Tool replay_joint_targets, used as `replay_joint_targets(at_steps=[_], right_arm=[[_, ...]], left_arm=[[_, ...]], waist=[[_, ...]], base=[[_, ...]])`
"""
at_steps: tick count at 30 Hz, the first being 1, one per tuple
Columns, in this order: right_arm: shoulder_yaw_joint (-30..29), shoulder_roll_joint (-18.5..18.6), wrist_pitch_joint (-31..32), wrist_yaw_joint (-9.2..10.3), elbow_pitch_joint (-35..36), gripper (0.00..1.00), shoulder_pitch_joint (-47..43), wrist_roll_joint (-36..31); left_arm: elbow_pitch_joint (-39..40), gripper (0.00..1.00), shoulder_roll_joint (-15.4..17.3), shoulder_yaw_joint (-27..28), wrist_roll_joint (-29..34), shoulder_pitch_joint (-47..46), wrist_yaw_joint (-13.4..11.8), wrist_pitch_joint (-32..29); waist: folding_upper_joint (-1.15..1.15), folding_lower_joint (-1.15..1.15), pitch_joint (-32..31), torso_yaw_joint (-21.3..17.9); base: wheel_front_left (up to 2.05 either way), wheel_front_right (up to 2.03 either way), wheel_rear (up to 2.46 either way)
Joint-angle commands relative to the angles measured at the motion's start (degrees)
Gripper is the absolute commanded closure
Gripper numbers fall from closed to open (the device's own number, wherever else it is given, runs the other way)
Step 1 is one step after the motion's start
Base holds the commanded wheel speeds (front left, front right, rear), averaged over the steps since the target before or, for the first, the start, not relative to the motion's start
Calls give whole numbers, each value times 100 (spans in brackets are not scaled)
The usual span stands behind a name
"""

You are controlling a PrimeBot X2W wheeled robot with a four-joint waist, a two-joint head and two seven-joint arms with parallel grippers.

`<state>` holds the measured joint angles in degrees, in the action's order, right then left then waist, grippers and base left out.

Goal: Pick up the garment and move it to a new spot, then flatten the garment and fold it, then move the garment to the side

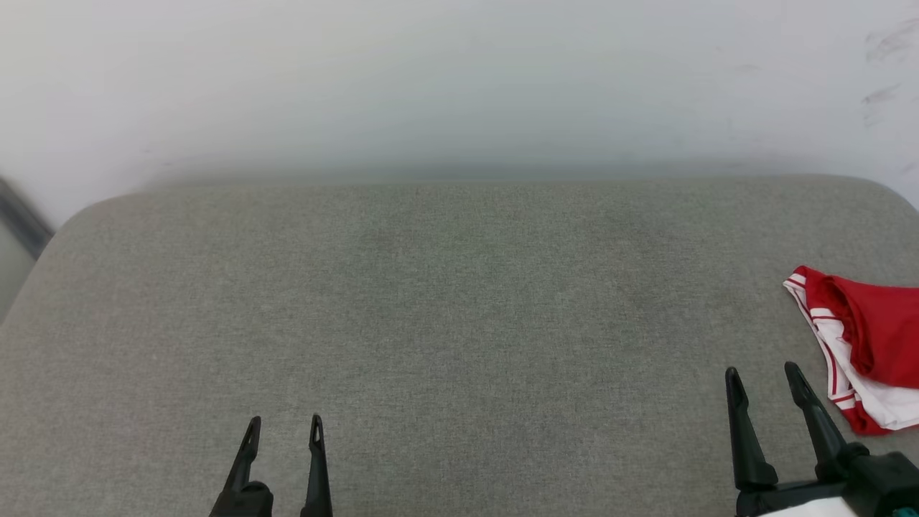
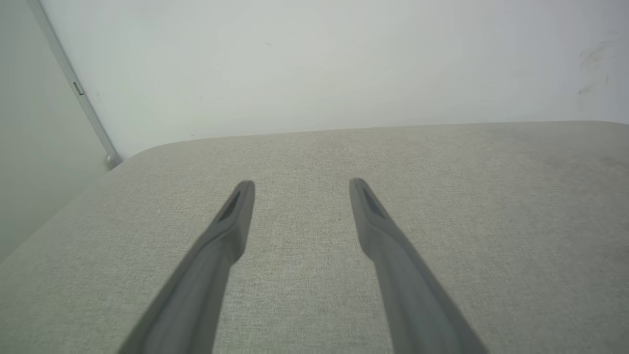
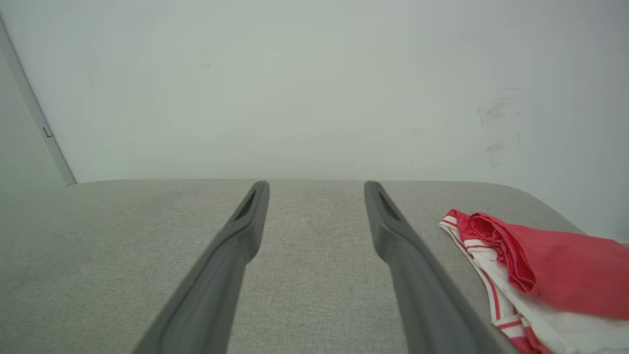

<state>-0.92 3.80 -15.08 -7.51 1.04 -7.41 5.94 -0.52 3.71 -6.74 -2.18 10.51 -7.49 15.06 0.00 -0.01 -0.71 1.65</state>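
The garment (image 1: pixel 865 337), red with white sleeves and red-and-white striped trim, lies folded at the right edge of the grey padded surface (image 1: pixel 445 301), partly cut off by the head view's border. In the right wrist view the garment (image 3: pixel 545 265) sits just right of my right gripper (image 3: pixel 317 187). My right gripper (image 1: pixel 762 375) stands open and empty a little left of the cloth, not touching it. At the lower left, my left gripper (image 1: pixel 284 424) is open and empty over bare fabric, also seen from its own wrist as the left gripper (image 2: pixel 300 184).
A pale wall (image 1: pixel 459 79) rises behind the surface's rounded far edge. A thin grey strip (image 2: pixel 73 83) runs down the wall past the far left corner. Scuff marks (image 3: pixel 496 123) show on the wall at the right.
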Motion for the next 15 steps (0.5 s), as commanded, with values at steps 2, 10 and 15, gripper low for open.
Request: replay_joint_targets(at_steps=[2,10,15], right_arm=[[-43,-63,-8,4,68,0,-178,77],[-139,-104,-9,4,74,0,-360,208],[-156,-104,-8,4,52,0,-359,316]], left_arm=[[9,0,-11,37,-10,118,38,14],[49,0,-42,81,-29,215,80,14],[95,0,-57,102,-26,197,95,14]], waist=[[0,1,-51,4],[0,1,-102,8],[0,1,-83,16]], base=[[0,0,0],[0,0,0],[0,0,0]])
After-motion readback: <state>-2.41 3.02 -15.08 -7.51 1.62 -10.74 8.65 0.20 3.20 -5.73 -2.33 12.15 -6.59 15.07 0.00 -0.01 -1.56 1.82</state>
